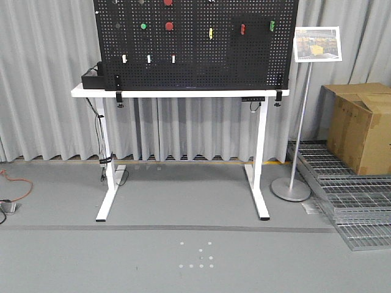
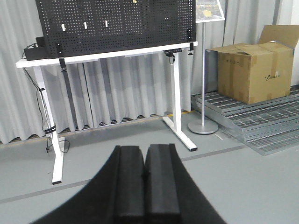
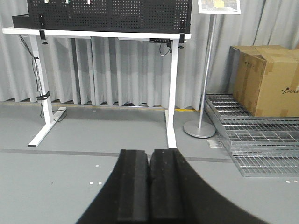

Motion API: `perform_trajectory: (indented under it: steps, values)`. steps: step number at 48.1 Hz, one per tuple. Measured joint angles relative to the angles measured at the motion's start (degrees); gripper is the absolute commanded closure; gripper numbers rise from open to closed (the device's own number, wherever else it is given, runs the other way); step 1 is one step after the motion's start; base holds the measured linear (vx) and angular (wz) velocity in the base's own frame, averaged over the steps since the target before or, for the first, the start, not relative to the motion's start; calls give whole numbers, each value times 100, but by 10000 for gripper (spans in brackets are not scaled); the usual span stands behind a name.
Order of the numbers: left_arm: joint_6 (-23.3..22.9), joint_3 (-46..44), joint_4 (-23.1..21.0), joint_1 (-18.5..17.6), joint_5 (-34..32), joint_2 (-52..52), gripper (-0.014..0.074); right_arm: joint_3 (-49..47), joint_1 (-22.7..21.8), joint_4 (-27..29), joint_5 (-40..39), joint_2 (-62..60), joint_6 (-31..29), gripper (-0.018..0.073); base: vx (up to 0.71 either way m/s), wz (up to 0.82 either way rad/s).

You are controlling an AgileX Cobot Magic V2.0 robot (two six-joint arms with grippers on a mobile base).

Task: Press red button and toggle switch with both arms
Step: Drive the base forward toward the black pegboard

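A black pegboard [image 1: 195, 43] stands on a white table [image 1: 177, 93] against the grey curtain. On it I see a red button [image 1: 169, 26], a second red button [image 1: 168, 2] at the top edge, a green button [image 1: 143, 25], a yellow switch [image 1: 211, 33], a red toggle [image 1: 242, 28], a green toggle [image 1: 272, 25] and three white switches [image 1: 148, 58]. My left gripper [image 2: 145, 149] is shut and empty, low over the floor and far from the board [image 2: 117, 23]. My right gripper [image 3: 149, 152] is shut and empty, also far from the board [image 3: 107, 14]. Neither arm shows in the front view.
A sign stand [image 1: 291, 188] with a round base stands right of the table. A cardboard box [image 1: 360, 125] sits on metal grates [image 1: 354, 201] at the right. Cables hang down the table's left leg [image 1: 101, 146]. An orange cable [image 1: 15, 186] lies on the floor at left.
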Motion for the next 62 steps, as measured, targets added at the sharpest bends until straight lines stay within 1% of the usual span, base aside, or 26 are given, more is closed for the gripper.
perform_trajectory:
  steps: [41,62]
  values:
    - [0,0,0,0,0,0,594,0,0,0,0,0,0,562,1,0]
    - [0,0,0,0,0,0,594,0,0,0,0,0,0,562,25,-2]
